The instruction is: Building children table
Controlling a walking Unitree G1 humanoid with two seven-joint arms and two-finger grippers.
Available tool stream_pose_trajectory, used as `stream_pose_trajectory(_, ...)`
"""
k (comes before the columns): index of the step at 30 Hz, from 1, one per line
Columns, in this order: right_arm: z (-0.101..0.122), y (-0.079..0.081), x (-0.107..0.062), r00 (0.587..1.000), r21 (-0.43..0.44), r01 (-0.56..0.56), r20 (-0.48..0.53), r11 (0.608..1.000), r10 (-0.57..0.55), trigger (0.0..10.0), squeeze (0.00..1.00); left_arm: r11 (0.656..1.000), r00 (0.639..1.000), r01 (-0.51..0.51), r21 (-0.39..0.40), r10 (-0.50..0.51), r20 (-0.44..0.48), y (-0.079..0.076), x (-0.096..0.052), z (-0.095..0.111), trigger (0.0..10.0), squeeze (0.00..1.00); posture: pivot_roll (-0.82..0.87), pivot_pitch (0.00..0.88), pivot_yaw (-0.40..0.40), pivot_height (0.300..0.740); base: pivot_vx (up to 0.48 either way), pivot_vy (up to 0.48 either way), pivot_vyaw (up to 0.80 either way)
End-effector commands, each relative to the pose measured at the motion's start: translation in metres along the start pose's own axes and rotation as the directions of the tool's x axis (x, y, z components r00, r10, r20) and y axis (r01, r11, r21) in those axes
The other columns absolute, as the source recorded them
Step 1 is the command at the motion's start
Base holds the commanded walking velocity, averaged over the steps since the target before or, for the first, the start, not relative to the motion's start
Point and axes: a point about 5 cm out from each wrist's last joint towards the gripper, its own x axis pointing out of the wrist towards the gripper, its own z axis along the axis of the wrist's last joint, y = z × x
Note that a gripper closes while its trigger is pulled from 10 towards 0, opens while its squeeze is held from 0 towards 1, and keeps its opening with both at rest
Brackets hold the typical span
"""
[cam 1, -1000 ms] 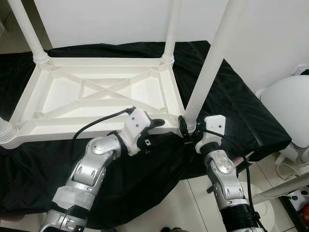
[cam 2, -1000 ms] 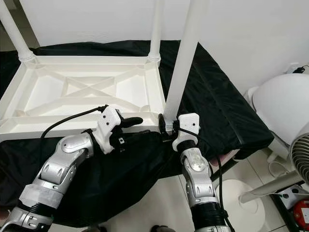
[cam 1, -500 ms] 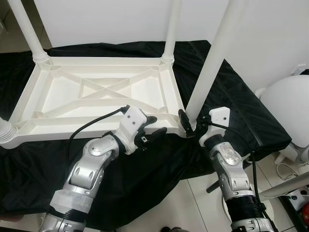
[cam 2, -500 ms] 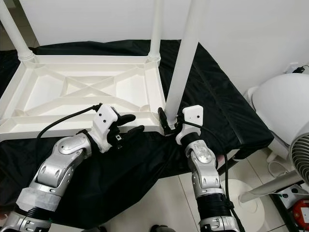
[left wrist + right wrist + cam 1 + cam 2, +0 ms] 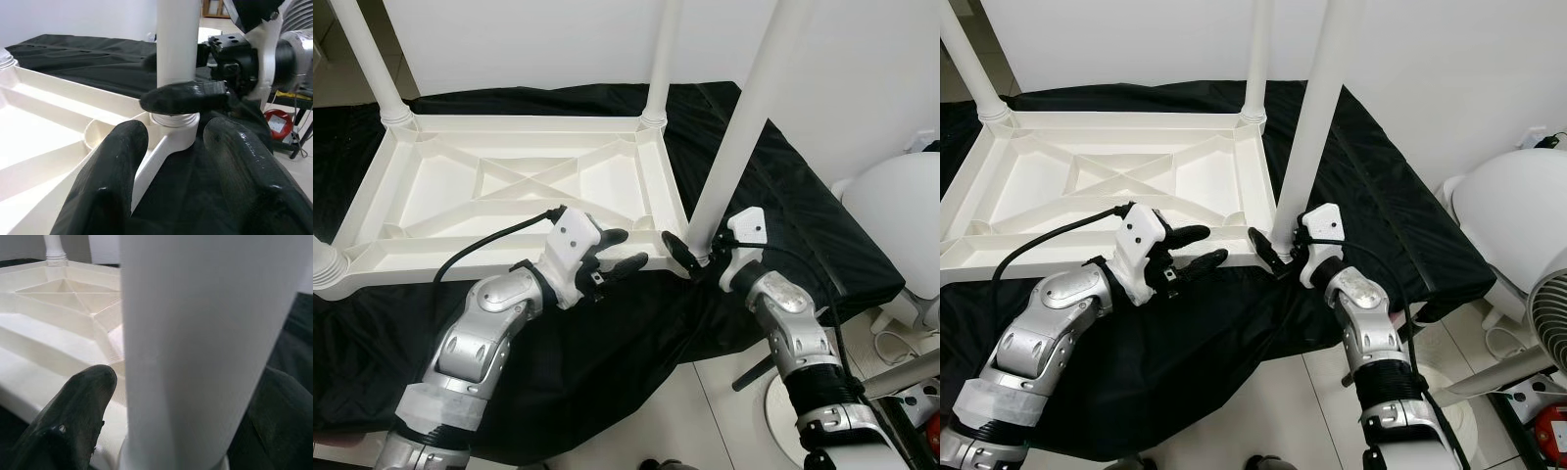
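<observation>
A black cloth [image 5: 783, 196] covers the raised surface across the middle of the frame, hanging in folds over its near edge toward the pale tiled floor [image 5: 705, 411] at the bottom. A white wall [image 5: 862, 88] fills the upper right. At the right edge stands a white rounded appliance [image 5: 896, 211], with a red object [image 5: 1552, 431] in the lower right corner.
</observation>
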Motion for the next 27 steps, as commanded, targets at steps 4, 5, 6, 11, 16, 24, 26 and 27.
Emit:
stream_pose_trajectory(4,-0.004,-0.001,0.001,0.998,-0.01,-0.054,-0.013,0.998,0.054,10.0,0.0,1.0,1.0,0.027,0.007,-0.027,-0.002,-0.003,-0.002,0.002,10.0,0.0,0.07,0.101,-0.037,0.74,0.0,0.0,0.0)
stream_pose_trajectory(5,-0.004,-0.001,0.001,0.998,-0.011,-0.069,-0.014,0.998,0.068,10.0,0.0,0.999,1.0,0.031,0.008,-0.031,-0.003,-0.004,-0.002,0.002,10.0,0.0,0.07,0.101,-0.037,0.74,0.0,0.0,0.0)
stream_pose_trajectory(6,-0.004,-0.002,0.001,0.997,-0.009,-0.075,-0.014,0.997,0.075,10.0,0.0,0.999,0.999,0.032,0.008,-0.032,-0.003,-0.004,-0.002,0.002,10.0,0.0,0.08,0.097,-0.039,0.74,0.0,0.0,0.0)
stream_pose_trajectory(11,-0.004,-0.003,0.002,0.996,-0.011,-0.085,-0.016,0.996,0.085,10.0,0.0,1.0,1.0,0.031,0.008,-0.031,-0.001,-0.003,-0.002,0.002,10.0,0.0,0.07,0.092,-0.047,0.74,0.0,0.0,0.0)
stream_pose_trajectory(16,-0.003,-0.005,0.003,0.996,-0.017,-0.092,-0.016,0.996,0.091,10.0,0.0,1.0,1.0,0.029,0.0,-0.029,0.004,-0.001,-0.002,0.003,10.0,0.0,0.07,0.092,-0.039,0.74,0.0,0.0,0.0)
stream_pose_trajectory(24,-0.006,-0.007,0.001,0.994,-0.018,-0.11,-0.024,0.994,0.109,10.0,0.0,0.996,0.996,0.089,-0.026,-0.09,-0.014,-0.007,-0.004,-0.003,10.0,0.0,0.07,0.082,-0.038,0.74,0.0,0.0,0.0)
stream_pose_trajectory(26,-0.008,-0.008,0.001,0.992,-0.023,-0.12,-0.038,0.992,0.119,10.0,0.0,0.992,0.992,0.126,-0.028,-0.127,-0.022,-0.011,-0.002,-0.004,10.0,0.0,0.07,0.082,-0.028,0.74,0.0,0.0,0.0)
stream_pose_trajectory(27,-0.009,-0.008,0.001,0.991,-0.02,-0.125,-0.04,0.992,0.124,10.0,0.0,0.99,0.99,0.14,-0.034,-0.14,-0.021,-0.012,-0.002,-0.004,10.0,0.0,0.07,0.082,-0.028,0.74,0.0,0.0,0.0)
